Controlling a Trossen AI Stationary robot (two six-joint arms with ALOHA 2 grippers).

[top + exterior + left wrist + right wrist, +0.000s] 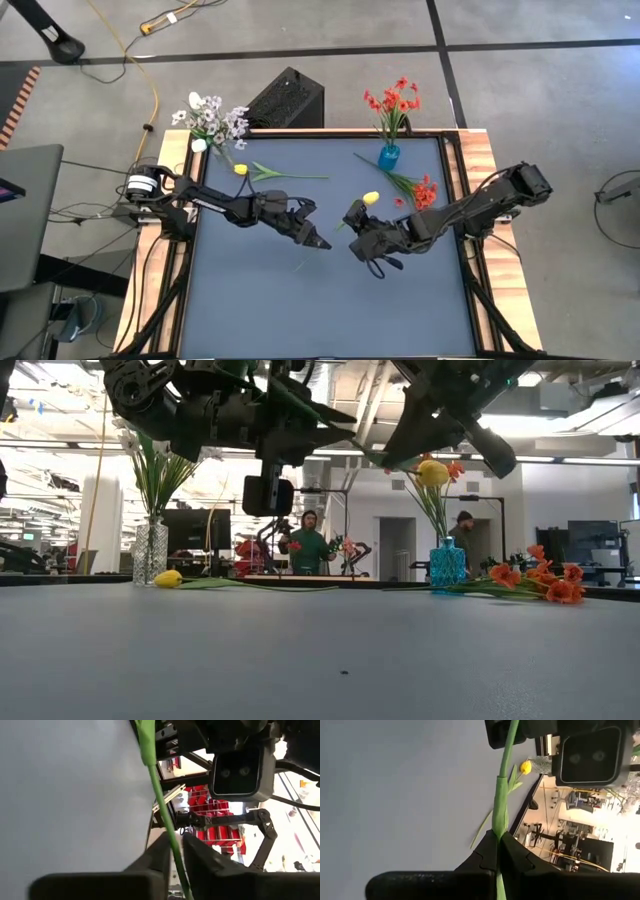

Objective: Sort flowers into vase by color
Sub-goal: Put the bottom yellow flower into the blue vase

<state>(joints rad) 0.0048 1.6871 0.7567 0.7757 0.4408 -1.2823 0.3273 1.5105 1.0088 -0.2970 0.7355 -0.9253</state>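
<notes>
A yellow flower is held up in the air between both grippers; its bloom (371, 198) (432, 472) shows beside my right gripper (350, 235) (498, 836). My left gripper (322, 243) (175, 840) faces it, and both are shut on the thin green stem. A second yellow flower (240, 169) (525, 767) lies flat on the mat at the far left. White flowers (210, 120) stand in a clear vase (150, 552), and red flowers (392, 102) stand in a blue vase (388, 155). My left gripper pinches the thin green stem (167, 827) between its two fingers. They lie across the stem, roughly level, coming from the table's left. The stem runs on to my right gripper, clear of the mat. My right gripper pinches the stem where a leaf wraps it (499, 817), between its two fingers. They lie across the stem and come from the table's right, slanting down. The flower is lifted clear, with its bloom (371, 198) on this gripper's side.
Loose red flowers (420, 190) (545, 582) lie on the mat at the far right, by the blue vase. A black box (285, 98) stands behind the table's far edge. A tiny dark speck (298, 266) lies on the mat. People stand in the room beyond.
</notes>
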